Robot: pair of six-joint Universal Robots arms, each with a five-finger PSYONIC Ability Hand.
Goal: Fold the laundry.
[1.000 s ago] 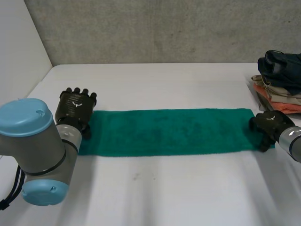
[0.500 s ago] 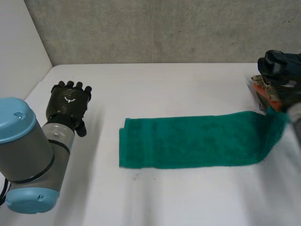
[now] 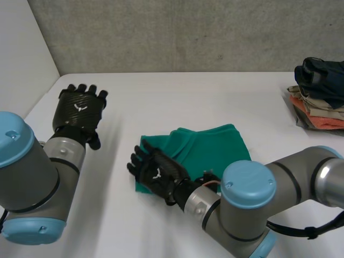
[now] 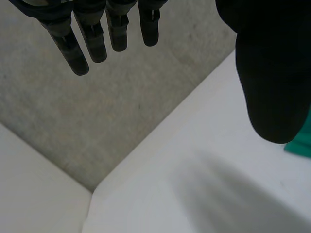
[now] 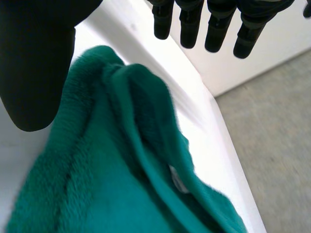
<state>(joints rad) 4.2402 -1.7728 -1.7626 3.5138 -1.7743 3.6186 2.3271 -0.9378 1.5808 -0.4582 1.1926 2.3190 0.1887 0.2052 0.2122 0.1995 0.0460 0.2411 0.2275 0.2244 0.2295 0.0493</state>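
Observation:
A green towel [image 3: 209, 145] lies doubled over near the middle of the white table [image 3: 177, 97], its upper layer rumpled. My right hand [image 3: 158, 174] hovers over the towel's left end, fingers straight and spread, holding nothing. In the right wrist view the towel [image 5: 112, 184] bunches in soft folds under the palm, and the fingers [image 5: 214, 29] point past it. My left hand [image 3: 79, 110] is open well to the left of the towel, apart from it. In the left wrist view its straight fingers [image 4: 92, 43] point toward the wall, and a sliver of towel [image 4: 301, 145] shows beside the thumb.
A stack of folded clothes [image 3: 320, 94], dark blue on top of tan and orange, sits at the table's far right. A grey wall [image 3: 177, 32] runs behind the table, and a white wall [image 3: 21, 59] borders its left side.
My right arm has swept from the far right across to the left, carrying the towel's right end over its left end, and the hand has opened. My left hand has drawn away from the towel.

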